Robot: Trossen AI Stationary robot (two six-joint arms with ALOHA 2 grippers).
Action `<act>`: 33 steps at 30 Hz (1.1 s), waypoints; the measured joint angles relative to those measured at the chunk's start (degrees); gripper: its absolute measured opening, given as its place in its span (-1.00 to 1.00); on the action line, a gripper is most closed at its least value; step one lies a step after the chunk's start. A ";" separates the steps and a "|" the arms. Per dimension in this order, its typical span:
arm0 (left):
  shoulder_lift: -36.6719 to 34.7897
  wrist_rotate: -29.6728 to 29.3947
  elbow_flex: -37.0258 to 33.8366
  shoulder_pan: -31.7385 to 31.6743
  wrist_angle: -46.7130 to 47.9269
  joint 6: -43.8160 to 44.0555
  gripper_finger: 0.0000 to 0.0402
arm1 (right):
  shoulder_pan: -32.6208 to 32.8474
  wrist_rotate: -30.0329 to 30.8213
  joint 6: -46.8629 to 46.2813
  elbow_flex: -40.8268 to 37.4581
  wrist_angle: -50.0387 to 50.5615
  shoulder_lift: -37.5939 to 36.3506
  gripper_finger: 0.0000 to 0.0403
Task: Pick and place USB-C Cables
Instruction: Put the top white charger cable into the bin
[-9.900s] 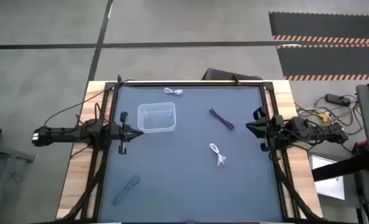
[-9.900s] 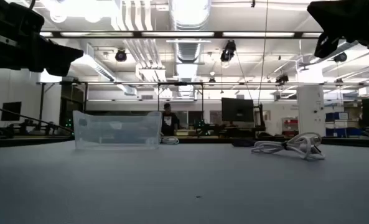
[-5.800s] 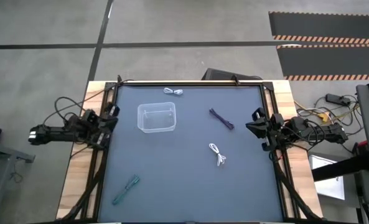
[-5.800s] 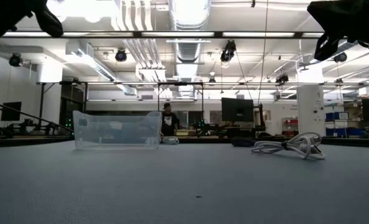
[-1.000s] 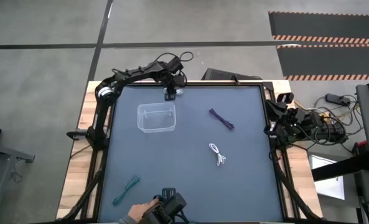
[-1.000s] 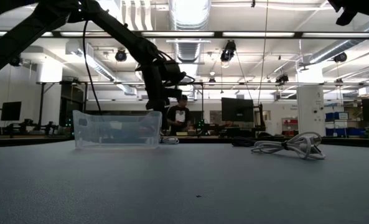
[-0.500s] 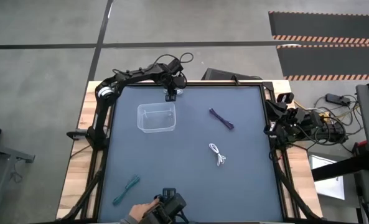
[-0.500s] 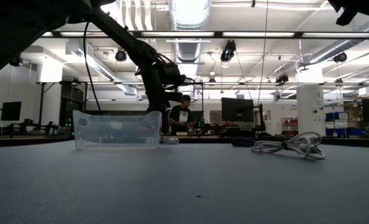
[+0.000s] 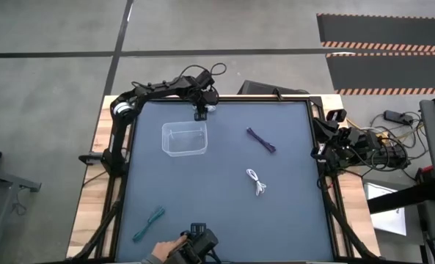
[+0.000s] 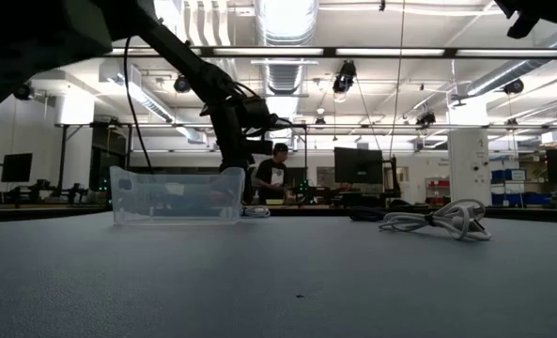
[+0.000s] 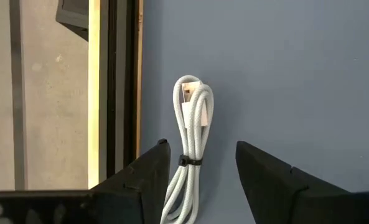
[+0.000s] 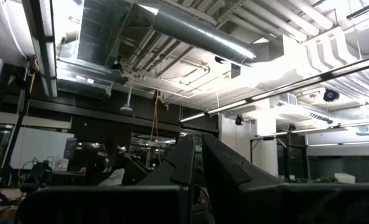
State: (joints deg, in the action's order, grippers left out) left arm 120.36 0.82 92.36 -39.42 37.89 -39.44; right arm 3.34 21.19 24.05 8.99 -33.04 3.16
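A white USB-C cable bundle [image 11: 190,137], tied with a dark band, lies by the table's far edge [image 9: 211,108]. My left gripper [image 11: 201,149] hangs open over it, pointing steeply down, one finger on either side of the bundle; I cannot tell whether they touch it. A purple cable [image 9: 261,139], a second white cable [image 9: 257,182] and a teal cable [image 9: 150,224] lie loose on the blue mat. My right gripper [image 12: 196,149] is shut and points up into the room, parked at the table's right edge [image 9: 321,141].
A clear box [image 9: 185,138] stands open on the mat just near-left of my left gripper. The table's dark frame rail [image 11: 121,87] runs right beside the far white cable. A person's hand with a dark device [image 9: 191,246] is at the near edge.
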 joint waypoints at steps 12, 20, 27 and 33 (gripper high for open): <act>-0.07 -1.38 3.01 0.01 -0.39 2.02 -0.16 | 0.00 0.00 0.02 0.00 0.00 0.00 -0.89; -0.15 -1.34 5.76 -0.13 3.11 10.92 -0.16 | -0.01 0.00 0.20 0.00 0.00 0.00 -0.89; -0.17 -1.44 5.79 -0.37 6.12 23.98 -0.16 | -0.01 0.04 0.76 0.00 0.02 0.00 -0.89; -0.17 -1.51 5.55 -0.37 5.06 28.57 -0.16 | 0.00 0.07 1.35 0.00 -0.02 0.00 -0.89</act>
State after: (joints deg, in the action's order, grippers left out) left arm 120.18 -0.69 97.90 -39.79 42.95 -10.87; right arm 3.34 21.26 25.40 8.99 -33.06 3.16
